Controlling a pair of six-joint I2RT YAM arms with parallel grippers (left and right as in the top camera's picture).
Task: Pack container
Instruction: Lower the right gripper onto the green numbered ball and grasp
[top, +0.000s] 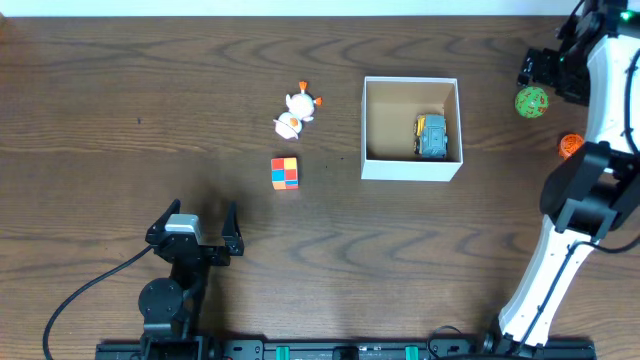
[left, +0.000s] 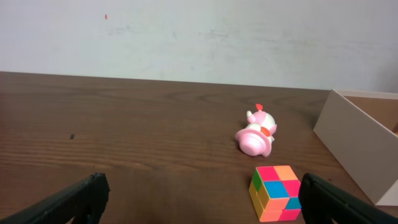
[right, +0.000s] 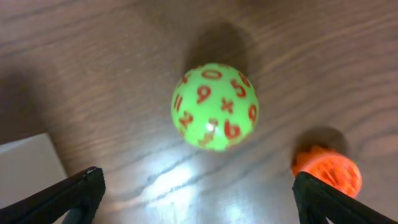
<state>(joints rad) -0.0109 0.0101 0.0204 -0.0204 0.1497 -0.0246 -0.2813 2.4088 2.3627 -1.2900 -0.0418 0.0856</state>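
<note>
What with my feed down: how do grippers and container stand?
Left gripper, right gripper: jaws open, empty. Container holds toy car. Green number ball below right gripper; nothing blocking it.

Bright, even light from above falls on the dark brown wood-grain table (top: 120, 100), leaving only faint, soft shadows around the square white-walled cardboard box (top: 411, 168). Right of the box, the green ball with red numerals (right: 214, 106) carries a white highlight low on its face and throws a dark, fuzzy shadow on the opposite side. A streak of glare lies on the wood between ball and box corner, and that close view is slightly soft. Left of the box, the pink-and-white toy figure (left: 256, 132) looks pale and washed out. The black fingers of the left gripper (left: 202, 193) and right gripper (right: 196, 193) blur at the lower corners.
</note>
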